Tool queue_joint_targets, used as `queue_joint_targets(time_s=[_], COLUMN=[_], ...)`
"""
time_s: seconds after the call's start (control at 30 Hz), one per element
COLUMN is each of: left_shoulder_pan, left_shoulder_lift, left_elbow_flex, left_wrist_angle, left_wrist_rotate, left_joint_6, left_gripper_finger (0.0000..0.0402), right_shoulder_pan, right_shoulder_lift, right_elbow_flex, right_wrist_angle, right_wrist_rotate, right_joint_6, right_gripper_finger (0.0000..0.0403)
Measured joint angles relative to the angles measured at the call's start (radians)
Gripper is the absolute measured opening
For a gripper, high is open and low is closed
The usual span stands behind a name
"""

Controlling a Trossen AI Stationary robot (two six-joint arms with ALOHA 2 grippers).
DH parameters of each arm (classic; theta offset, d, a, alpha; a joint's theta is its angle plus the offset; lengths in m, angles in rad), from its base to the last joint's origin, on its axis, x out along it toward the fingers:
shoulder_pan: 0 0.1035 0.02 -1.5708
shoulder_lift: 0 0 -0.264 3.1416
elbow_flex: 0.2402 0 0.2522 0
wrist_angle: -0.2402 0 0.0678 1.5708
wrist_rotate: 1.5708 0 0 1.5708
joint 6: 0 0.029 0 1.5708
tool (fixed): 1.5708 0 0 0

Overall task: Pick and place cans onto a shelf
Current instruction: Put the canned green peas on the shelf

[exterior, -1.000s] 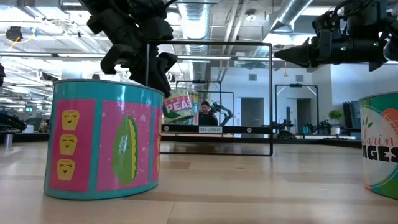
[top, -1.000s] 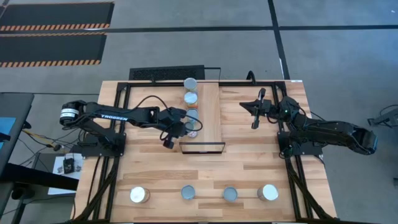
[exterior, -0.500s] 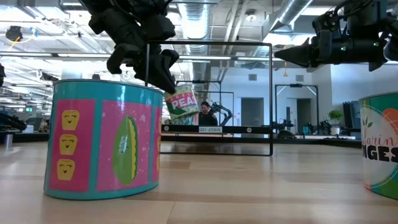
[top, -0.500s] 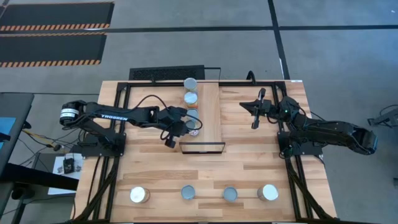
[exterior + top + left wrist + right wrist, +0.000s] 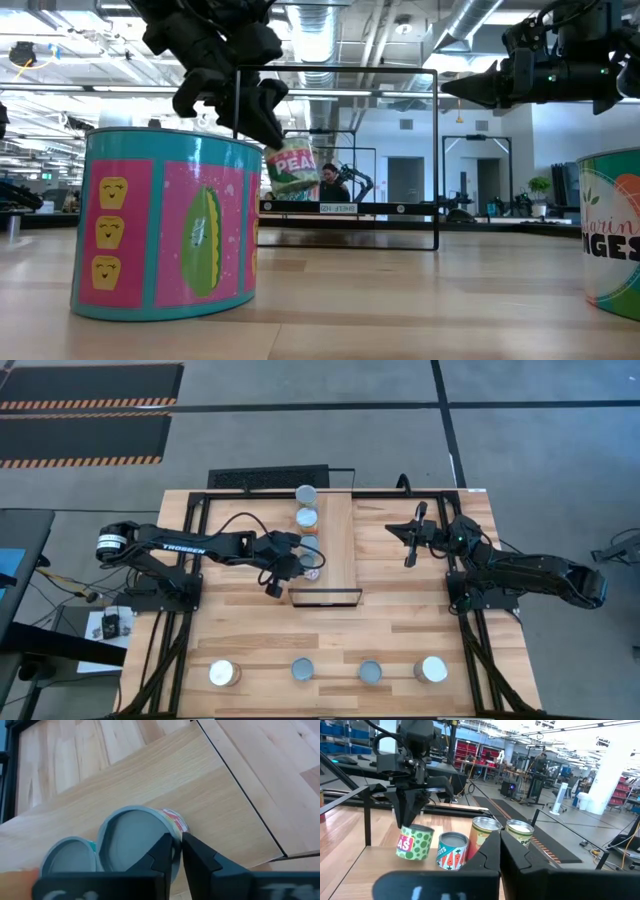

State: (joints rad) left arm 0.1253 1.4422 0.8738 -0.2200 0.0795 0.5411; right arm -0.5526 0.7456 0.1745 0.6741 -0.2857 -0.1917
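Observation:
The shelf (image 5: 338, 545) of pale planks with a black frame stands mid-table. Three cans (image 5: 307, 517) stand in a row along its left side, also seen in the right wrist view (image 5: 485, 837). My left gripper (image 5: 303, 567) is shut on a fourth can with a green-dotted label (image 5: 415, 845) at the near end of that row, tilted over the shelf. My right gripper (image 5: 410, 545) hangs shut and empty above the table to the right of the shelf. Several more cans (image 5: 303, 670) stand along the table's near edge. My left gripper pinches the can's top rim (image 5: 175, 831) between its two fingers, one finger over the grey lid and one outside the wall. The fingers come from above, slanting down. The can (image 5: 292, 168) hangs tilted below them; whether its bottom edge touches the shelf I cannot tell.
Near the low camera stand a teal-and-pink corn can (image 5: 165, 225) and an oranges can (image 5: 612, 235). The shelf's right half (image 5: 345, 530) is bare planks. A black frame runs around the tabletop (image 5: 250, 630).
My left gripper has tipped and shifted slightly toward the table's right over the shelf, staying shut. The green-dotted can has shifted with it and still hangs tilted about the same way.

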Motion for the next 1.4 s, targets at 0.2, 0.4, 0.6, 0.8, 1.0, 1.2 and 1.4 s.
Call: queue_joint_targets(time_s=[0.2,0.4,0.6,0.8,1.0,1.2,1.4], left_shoulder_pan=[0.000,0.000,0.000,0.025,0.077,0.100,0.098], left_shoulder_lift=[0.000,-0.005,-0.049,-0.106,-0.191,-0.225,-0.211], left_elbow_flex=[0.000,0.000,-0.001,-0.001,-0.068,-0.284,-0.414], left_wrist_angle=[0.007,0.010,0.008,-0.021,-0.015,0.285,0.510], left_wrist_rotate=[0.000,-0.007,-0.014,-0.014,0.045,0.173,0.216], left_joint_6=[-0.001,-0.001,0.002,-0.009,-0.081,-0.217,-0.323], left_gripper_finger=[0.0048,0.0059,0.0062,0.0062,0.0058,0.0010,0.0002], right_shoulder_pan=[0.000,0.000,0.000,0.000,0.000,0.000,0.000], right_shoulder_lift=[0.000,0.000,0.000,0.000,0.000,0.000,0.000], right_elbow_flex=[0.000,0.000,0.000,0.000,0.000,0.000,0.000], right_wrist_angle=[0.000,0.000,0.000,0.000,0.000,-0.001,0.001], right_wrist_rotate=[0.000,0.000,0.000,0.000,0.000,0.000,0.000], right_joint_6=[0.000,0.000,0.000,0.000,0.000,-0.002,-0.001], right_gripper_finger=[0.0016,0.0014,0.0016,0.0014,0.0016,0.0014,0.0016])
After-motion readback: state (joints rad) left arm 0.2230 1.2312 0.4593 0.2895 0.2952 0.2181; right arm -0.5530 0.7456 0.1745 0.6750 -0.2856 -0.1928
